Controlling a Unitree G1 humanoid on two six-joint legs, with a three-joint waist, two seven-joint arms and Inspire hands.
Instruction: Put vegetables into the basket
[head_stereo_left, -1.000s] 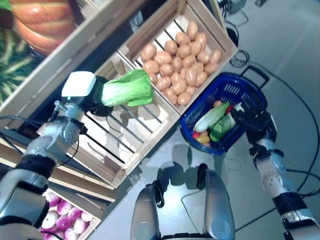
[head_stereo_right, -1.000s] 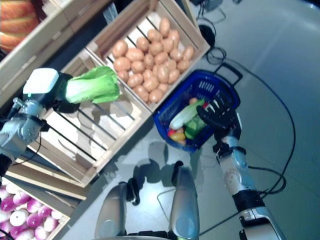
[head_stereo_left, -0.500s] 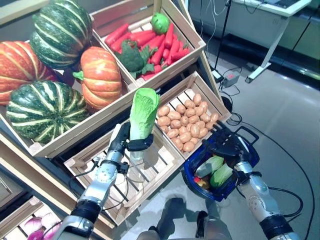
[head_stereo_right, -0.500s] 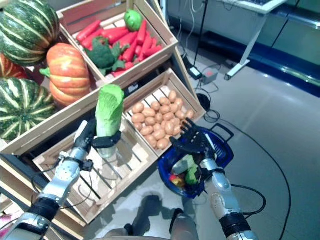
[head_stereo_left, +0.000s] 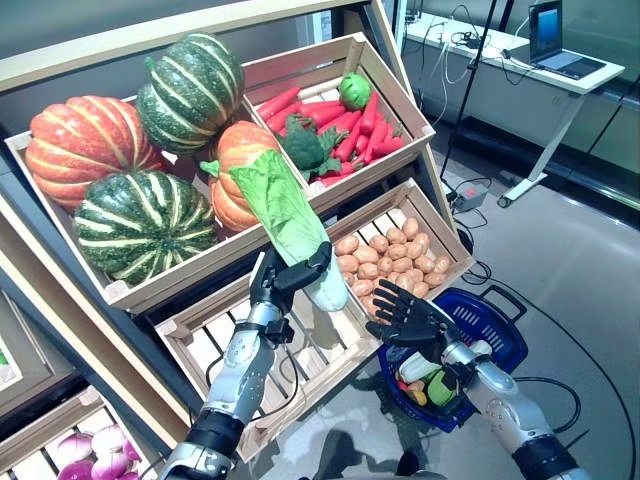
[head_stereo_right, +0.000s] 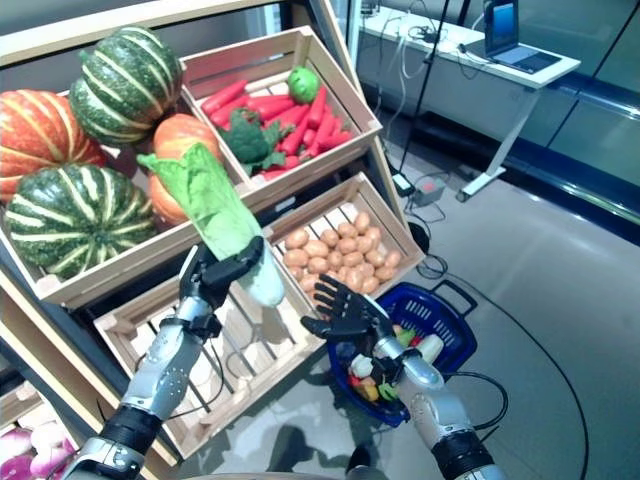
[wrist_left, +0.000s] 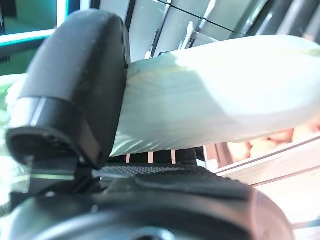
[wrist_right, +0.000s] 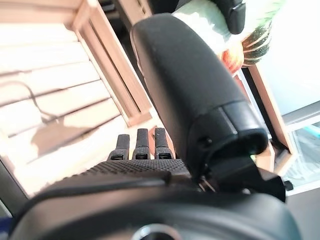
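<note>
The left hand, clamped on the cabbage, now holds it higher; the right hand spreads open beside the cabbage, ready to receive it.

The right hand covers part of the blue basket and the vegetables in it, which are too small to name, while the onions are cut off at the bottom edge.
</note>
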